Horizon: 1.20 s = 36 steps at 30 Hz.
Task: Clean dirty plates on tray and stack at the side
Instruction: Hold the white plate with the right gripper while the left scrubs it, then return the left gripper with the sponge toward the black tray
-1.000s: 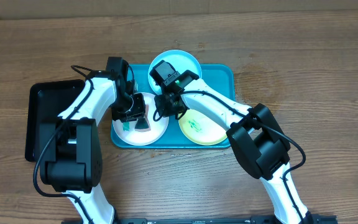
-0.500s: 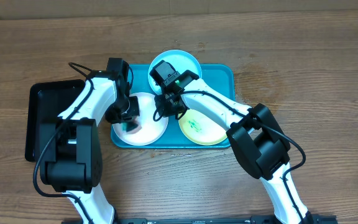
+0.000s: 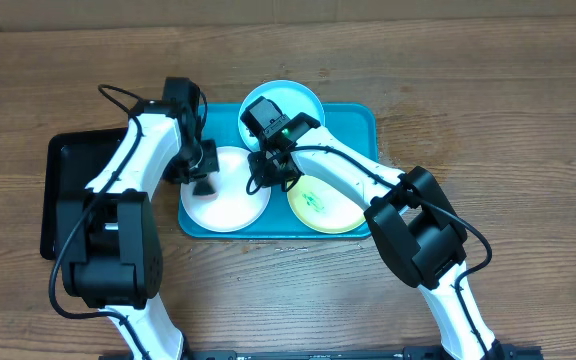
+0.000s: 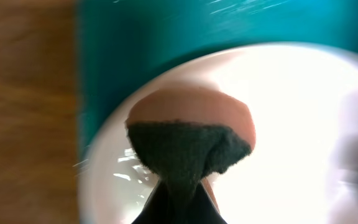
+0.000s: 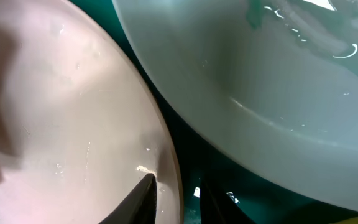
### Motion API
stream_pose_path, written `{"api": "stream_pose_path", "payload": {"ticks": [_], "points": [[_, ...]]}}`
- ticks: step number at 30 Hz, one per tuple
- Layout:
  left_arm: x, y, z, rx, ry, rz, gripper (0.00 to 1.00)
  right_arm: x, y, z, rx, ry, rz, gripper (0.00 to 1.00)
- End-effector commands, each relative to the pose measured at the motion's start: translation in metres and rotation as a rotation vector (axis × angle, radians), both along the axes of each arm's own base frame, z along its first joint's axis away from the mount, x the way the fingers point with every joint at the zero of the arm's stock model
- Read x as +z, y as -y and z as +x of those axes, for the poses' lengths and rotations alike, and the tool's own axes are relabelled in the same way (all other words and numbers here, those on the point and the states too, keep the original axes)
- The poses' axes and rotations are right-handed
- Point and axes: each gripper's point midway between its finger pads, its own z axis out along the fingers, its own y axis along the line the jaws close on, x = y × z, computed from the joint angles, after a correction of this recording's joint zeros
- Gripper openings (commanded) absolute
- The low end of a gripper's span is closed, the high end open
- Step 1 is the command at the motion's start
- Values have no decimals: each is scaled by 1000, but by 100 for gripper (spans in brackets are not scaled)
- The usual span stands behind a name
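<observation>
The left gripper (image 4: 174, 202) is clamped on a dark-faced sponge (image 4: 188, 146), which rests on the white plate (image 4: 291, 124) just ahead of its fingers. The tray (image 4: 154, 37) lies beyond. The right gripper (image 5: 176, 200) straddles that plate's rim, though whether it grips cannot be told. The pale blue plate (image 5: 260, 93) sits just past its fingers.

Carried the sponge (image 4: 188, 146) in the left gripper (image 3: 203, 182) from the middle of the white plate (image 3: 233, 205) up to its upper-left edge; swung the left arm up and outward; cleared the teal smear from the plate's lower left, leaving that face plain white from overhead
</observation>
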Motion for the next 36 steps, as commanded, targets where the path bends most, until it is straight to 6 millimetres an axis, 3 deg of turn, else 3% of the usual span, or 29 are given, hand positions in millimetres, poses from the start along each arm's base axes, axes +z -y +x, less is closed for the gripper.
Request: {"api": "stream_pose_path", "payload": {"ticks": [1, 9, 12, 15, 18, 21, 24, 30, 36], "points": [[4, 41, 3, -64, 8, -247, 4, -6, 2, 1, -12, -1, -10, 25], [-29, 24, -21, -56, -45, -146, 4, -6, 2, 1, -12, 0, -9, 25], [-43, -4, -26, -34, -48, 8, 4, -6, 2, 1, -12, -3, -11, 25], [-42, -40, -34, 38, -72, 201, 4, -6, 4, -1, -12, -9, -16, 25], [-29, -71, -39, 114, -84, 386, 4, -7, 4, -1, -12, -11, -19, 24], [-12, -89, -39, 182, -79, 503, 4, -7, 4, -1, -12, -11, -18, 22], [15, -104, -31, 234, -53, 600, 4, -7, 4, -1, -12, -11, -18, 13], [52, -83, 2, 301, 35, 455, 5, 4, 2, 1, -3, 2, -10, 4], [92, -59, 31, 324, 160, 245, 4, 52, -7, 13, 55, 105, 38, 4]]}}
